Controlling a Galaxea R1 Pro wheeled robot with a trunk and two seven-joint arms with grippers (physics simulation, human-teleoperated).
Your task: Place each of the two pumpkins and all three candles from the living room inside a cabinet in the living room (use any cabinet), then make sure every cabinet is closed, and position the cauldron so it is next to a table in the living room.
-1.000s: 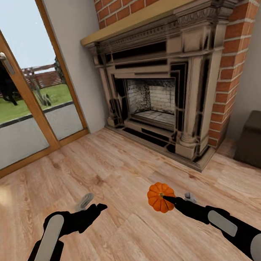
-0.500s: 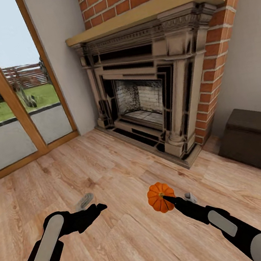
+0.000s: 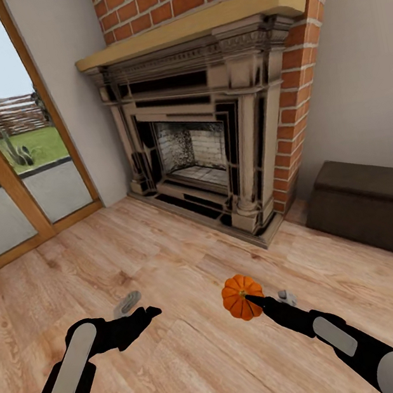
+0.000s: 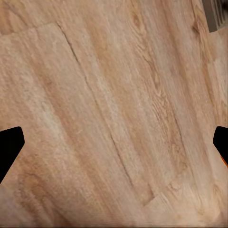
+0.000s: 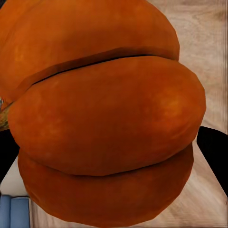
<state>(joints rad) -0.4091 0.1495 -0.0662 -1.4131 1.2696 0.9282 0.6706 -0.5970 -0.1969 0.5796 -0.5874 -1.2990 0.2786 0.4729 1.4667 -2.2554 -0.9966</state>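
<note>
View swung right; cabinet [image 3: 373, 210] more in view, floor [image 3: 169, 259] open.

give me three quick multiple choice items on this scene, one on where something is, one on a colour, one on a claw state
1. Where does the dark-brown cabinet stand, seen from the head view?
A. right of the fireplace
B. in front of the glass door
C. on the mantel

2. What colour is the pumpkin?
A. green
B. orange
C. white

3. What is the state of the left claw?
A. shut on a pumpkin
B. shut on a candle
C. open, holding nothing

Answers:
1. A, it sits against the wall to the right of the fireplace and its brick column.
2. B, its ribbed skin is bright orange in the head view and the right wrist view.
3. C, in the left wrist view its fingers stand wide apart over bare wood floor, while the right claw grips the pumpkin.
</note>
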